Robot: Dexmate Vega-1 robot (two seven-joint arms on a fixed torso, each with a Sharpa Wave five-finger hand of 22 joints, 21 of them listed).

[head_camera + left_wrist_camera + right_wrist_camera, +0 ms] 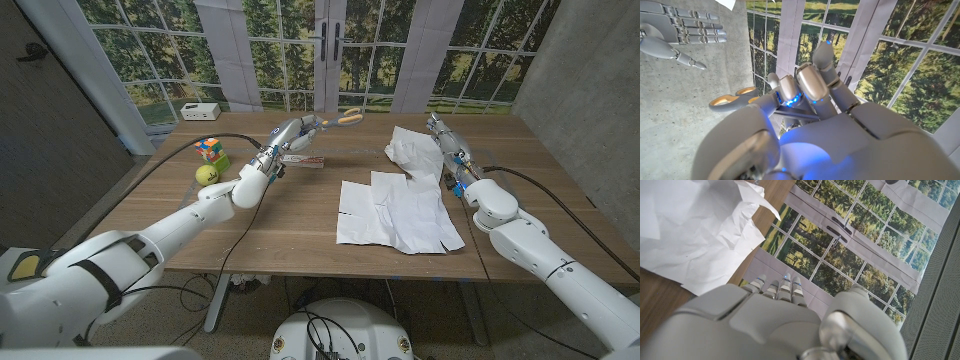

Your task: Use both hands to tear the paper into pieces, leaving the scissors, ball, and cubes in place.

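Head view shows our left hand (298, 130) raised with the scissors (349, 116) at the table's far side, fingers closed on them. Our right hand (443, 137) hangs just beside the crumpled part of the paper (400, 208), fingers extended and holding nothing, probably lined up for a grip on that edge. The paper lies mid-table, partly split into sheets. The ball (207, 174) and cube (209, 150) sit together on the left, well apart from the paper, so tearing need not disturb them.

Even soft light, sharp frames
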